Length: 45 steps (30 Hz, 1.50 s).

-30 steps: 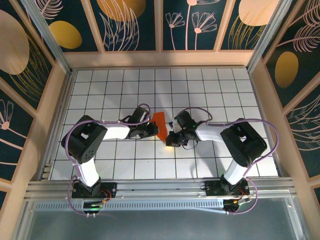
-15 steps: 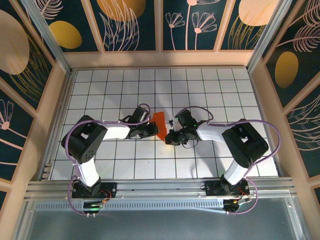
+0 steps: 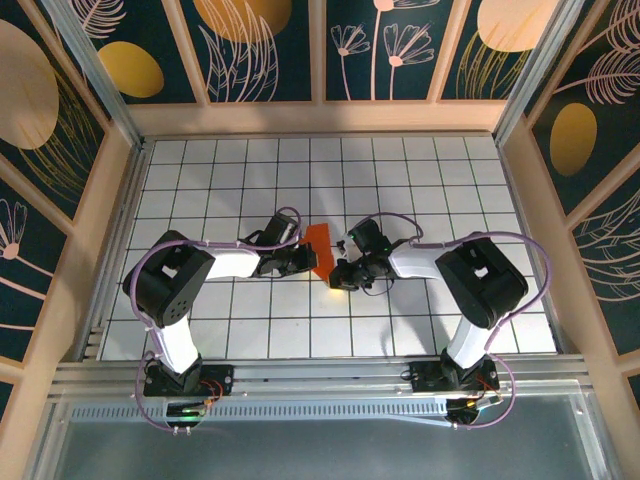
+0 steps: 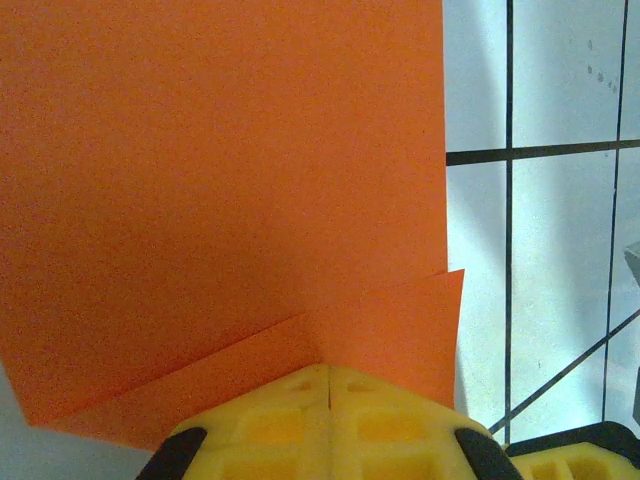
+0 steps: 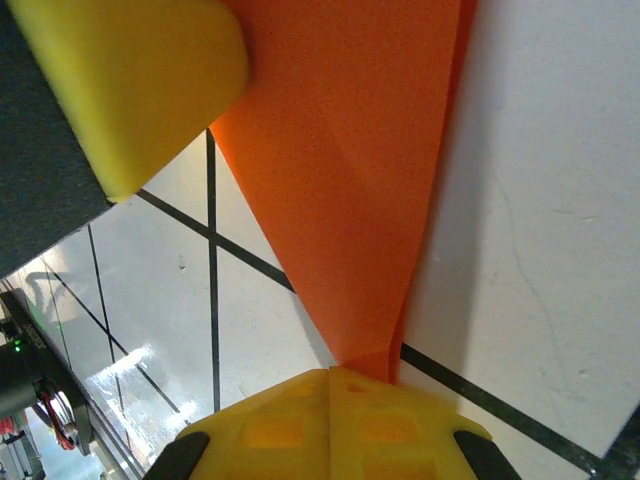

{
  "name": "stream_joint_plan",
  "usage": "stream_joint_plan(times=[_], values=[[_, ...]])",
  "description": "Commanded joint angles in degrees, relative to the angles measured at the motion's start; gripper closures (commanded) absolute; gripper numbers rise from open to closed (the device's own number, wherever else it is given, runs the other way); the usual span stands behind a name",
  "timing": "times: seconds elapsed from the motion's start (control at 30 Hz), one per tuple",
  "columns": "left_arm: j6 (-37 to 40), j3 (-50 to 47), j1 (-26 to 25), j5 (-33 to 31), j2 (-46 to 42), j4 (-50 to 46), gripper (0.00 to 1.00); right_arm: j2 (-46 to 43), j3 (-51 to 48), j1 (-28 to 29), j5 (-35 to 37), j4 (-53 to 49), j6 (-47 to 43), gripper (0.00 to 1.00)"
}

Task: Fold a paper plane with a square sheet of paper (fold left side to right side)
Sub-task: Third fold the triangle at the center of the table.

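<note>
Left gripper [image 3: 300,262] is closed, its fingertips [image 4: 270,425] set on the near edge of the paper [image 3: 321,248], which lies mid-table [image 3: 400,180] between the arms with one flap folded over. Right gripper [image 3: 341,277] is closed too, at the narrow corner. Both seem to pinch rather than press. The sheet is light, limp and slippery: pin it flat and lift by a free corner.

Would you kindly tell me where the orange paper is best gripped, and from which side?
Probably at the edges, from opposite sides: the orange paper is a thin folded sheet narrowing to a point. The left gripper is shut on its layered edge from the left, the right gripper on its narrow tip from the right.
</note>
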Motion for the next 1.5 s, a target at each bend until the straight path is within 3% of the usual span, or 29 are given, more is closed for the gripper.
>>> stream_joint_plan(times=[0.0, 0.47, 0.73, 0.93, 1.07, 1.23, 1.47], values=[[1.5, -0.3, 0.1, -4.4, 2.4, -5.6, 1.0, 0.9, -0.4, -0.2, 0.0, -0.8, 0.2, 1.0], [0.3, 1.4, 0.1, -4.4, 4.1, -5.7, 1.0, -4.7, -6.2, -3.0, -3.3, -5.9, -0.2, 1.0], [1.1, 11.3, 0.3, -4.6, 10.6, -7.0, 1.0, -10.9, -1.8, -11.3, -1.6, -7.6, -6.0, 1.0], [3.4, 20.7, 1.7, -3.8, 16.1, -9.2, 1.0, -11.3, -1.4, -15.0, 4.0, 1.3, -7.3, 0.83], [4.9, 24.1, 2.4, -2.5, 16.0, -9.5, 1.0, -10.8, -1.3, -16.4, 8.2, 7.7, -7.6, 0.65], [6.8, 25.8, 3.3, -1.5, 12.0, -9.5, 0.81, -7.7, 2.8, -16.6, 10.8, 9.7, -13.2, 0.54], [3.9, 18.9, 9.2, -0.8, 5.5, -4.6, 0.62, -1.7, 6.6, -16.5, 6.2, 13.6, -18.1, 0.5]])
